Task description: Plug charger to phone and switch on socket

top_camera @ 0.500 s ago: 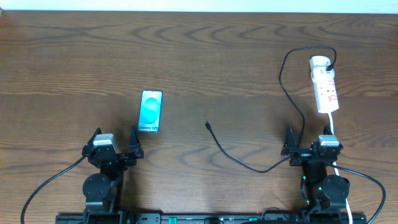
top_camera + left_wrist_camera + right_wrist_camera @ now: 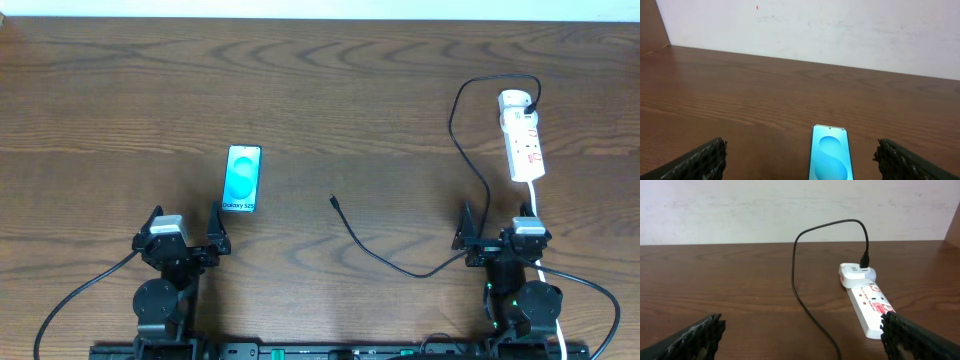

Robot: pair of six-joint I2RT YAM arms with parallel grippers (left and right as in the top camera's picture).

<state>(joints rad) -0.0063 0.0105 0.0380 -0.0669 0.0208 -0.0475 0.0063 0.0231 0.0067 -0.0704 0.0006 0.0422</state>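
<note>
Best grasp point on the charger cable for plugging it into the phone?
Just behind the connector tip of the charger, from straight above, closing across the cable. It lies flat on the table, so a side approach probably won't fit; gripping near the loose tip keeps it steerable toward the phone.

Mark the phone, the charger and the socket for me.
phone (image 2: 243,178): overhead view, middle of its screen.
charger (image 2: 336,203): overhead view, connector tip at its free end.
socket (image 2: 525,146): overhead view, middle of the white strip.
</note>
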